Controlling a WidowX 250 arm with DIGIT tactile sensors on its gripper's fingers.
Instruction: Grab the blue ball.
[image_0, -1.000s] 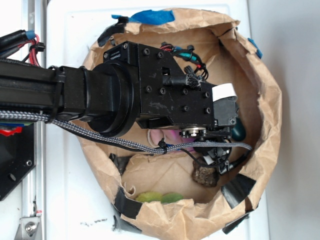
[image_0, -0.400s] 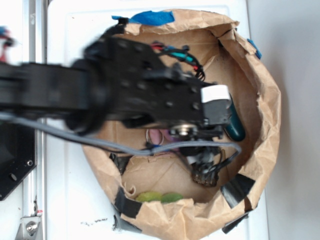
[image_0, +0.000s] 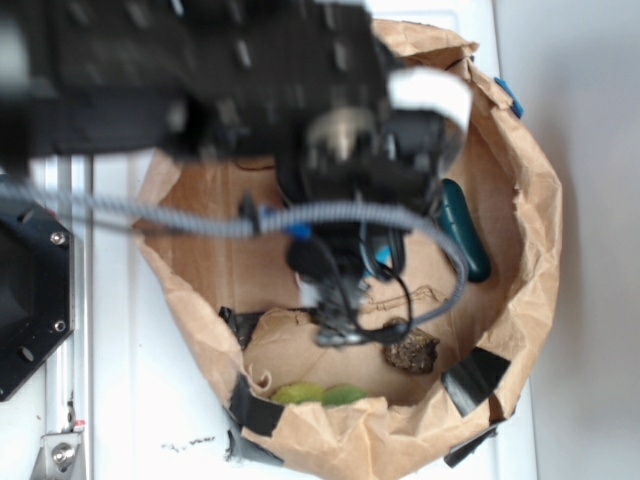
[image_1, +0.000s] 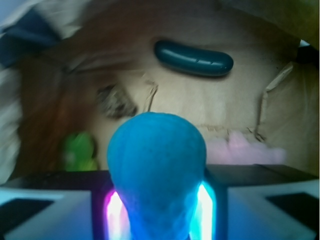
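Blue ball (image_1: 156, 167) sits clamped between the gripper (image_1: 157, 210) jaws, so the grab looks made; next comes holding it firm.

A small round turquoise-blue ball (image_1: 156, 167) with a matte, finely dimpled surface, held off the floor of the brown paper-lined basket (image_1: 210, 102), squeezed slightly oval.
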